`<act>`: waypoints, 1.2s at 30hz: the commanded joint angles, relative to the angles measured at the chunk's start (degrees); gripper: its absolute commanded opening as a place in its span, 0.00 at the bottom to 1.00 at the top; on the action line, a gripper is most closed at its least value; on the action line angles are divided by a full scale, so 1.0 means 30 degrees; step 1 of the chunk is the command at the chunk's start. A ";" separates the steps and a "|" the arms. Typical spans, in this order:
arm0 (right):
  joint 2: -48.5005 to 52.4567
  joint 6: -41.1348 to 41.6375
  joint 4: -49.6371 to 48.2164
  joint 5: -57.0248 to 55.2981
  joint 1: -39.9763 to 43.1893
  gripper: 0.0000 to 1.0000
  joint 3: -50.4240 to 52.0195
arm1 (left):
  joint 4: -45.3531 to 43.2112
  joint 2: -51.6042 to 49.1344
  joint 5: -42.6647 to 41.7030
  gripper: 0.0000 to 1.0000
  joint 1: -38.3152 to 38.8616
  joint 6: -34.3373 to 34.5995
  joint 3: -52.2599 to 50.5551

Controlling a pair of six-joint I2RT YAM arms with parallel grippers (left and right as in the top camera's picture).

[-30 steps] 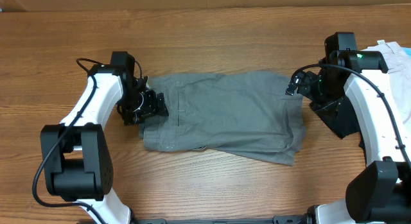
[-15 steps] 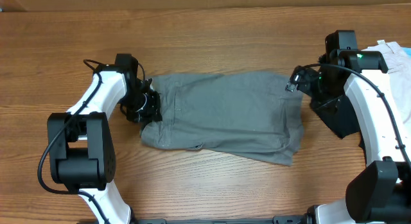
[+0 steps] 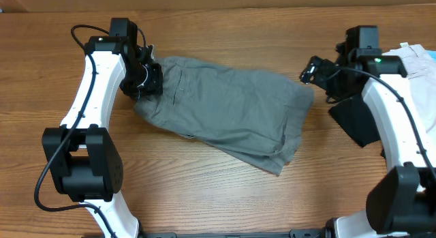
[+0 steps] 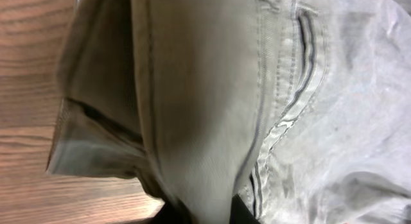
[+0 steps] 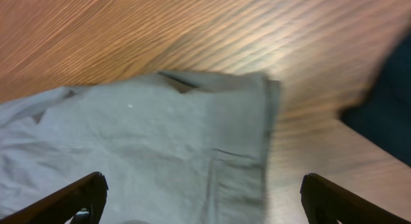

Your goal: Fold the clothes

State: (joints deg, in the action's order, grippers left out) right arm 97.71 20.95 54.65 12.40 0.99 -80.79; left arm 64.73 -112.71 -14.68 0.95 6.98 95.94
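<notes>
— Since half a second ago we have carried the left gripper (image 3: 144, 80) toward the far side of the table (image 3: 225, 30). It has dragged the waistband end of the grey shorts (image 3: 225, 108) along, so they now lie slanted rather than square. The right gripper (image 3: 310, 69) has come off the leg end.

— And from overhead, how do we stand now?

— The shorts lie between our two arms, the waistband end lifted off the wood and farther back than the leg end. Our left gripper sits closed at the waistband end, on the cloth. Our right gripper hangs just past the shorts' far leg corner, apart from it. A black garment (image 3: 357, 119) lies to the right of the shorts, with cream-white shorts (image 3: 415, 57) beyond it.

— What does our left wrist view show?

— The shorts (image 4: 205, 108) fill it, a stitched pocket (image 4: 302, 57) running down the cloth. A fold of fabric drops into the left gripper (image 4: 205, 212), whose dark tips are clamped on it. Bare table (image 4: 32, 57) shows left of the shorts.

— And our right wrist view?

— The right gripper (image 5: 205, 201) is spread wide with nothing in it, one of its fingers (image 5: 77, 195) low on either side. The shorts' (image 5: 160, 140) hemmed leg end lies below, a corner of it folded over. The black garment (image 5: 385, 102) is a blur to the shorts' right.
</notes>
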 commanded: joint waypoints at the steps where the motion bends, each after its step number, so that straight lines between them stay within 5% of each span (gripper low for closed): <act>1: 0.1275 -0.0124 -0.1268 0.2237 -0.0641 0.90 0.1195 | -0.0372 -0.0036 0.1902 0.28 0.0044 -0.0189 0.0415; 3: 0.1909 -0.0117 -0.2069 0.2790 -0.1042 0.69 0.1464 | -0.0794 -0.0036 0.3497 0.42 0.0044 -0.0182 0.0408; 4: 0.2237 -0.0007 -0.2266 0.2834 -0.1275 0.57 0.1494 | -0.1005 -0.0044 0.4262 0.66 0.0044 -0.0117 0.0408; 5: 0.2586 0.0044 -0.2331 0.2900 -0.1588 0.40 0.1494 | -0.1173 -0.0044 0.5020 0.75 0.0022 0.0124 0.0408; 9: 0.2601 0.0299 -0.1494 0.2922 -0.2295 0.23 0.1326 | -0.1078 -0.0029 0.5435 0.80 -0.0182 0.0765 0.0772; 12: 0.2441 0.0663 0.0809 0.3220 -0.2484 0.05 0.0663 | -0.0022 -0.0015 0.4860 0.70 -0.0160 0.0962 0.2025; 16: 0.2273 -0.0087 0.3993 0.3825 -0.2754 0.05 0.0525 | 0.1100 -0.0015 0.1741 0.67 0.0415 -0.0022 0.3490; 21: 0.2295 -0.0189 0.3796 0.3832 -0.4044 0.06 0.2645 | 0.1209 -0.0699 -0.0204 0.63 0.1603 -0.0612 0.2841; 26: 0.2295 0.1202 0.1668 0.3905 -0.4852 0.06 0.5268 | 0.1515 -0.3206 -0.1479 0.42 0.2586 -0.0663 0.2455; 31: 0.2295 0.1902 0.0780 0.3789 -0.4809 0.04 0.7023 | 0.2521 -0.5778 -0.1494 0.18 0.2608 -0.0750 0.2455; 36: 0.2295 0.3796 0.0962 0.1931 -0.4794 0.04 0.7985 | 0.4138 -0.7053 0.1282 0.15 0.1792 0.0015 0.2433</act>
State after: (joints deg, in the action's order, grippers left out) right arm 105.86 27.62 57.04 23.14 -13.58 -58.74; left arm 75.75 -133.21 -17.50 8.25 5.54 103.37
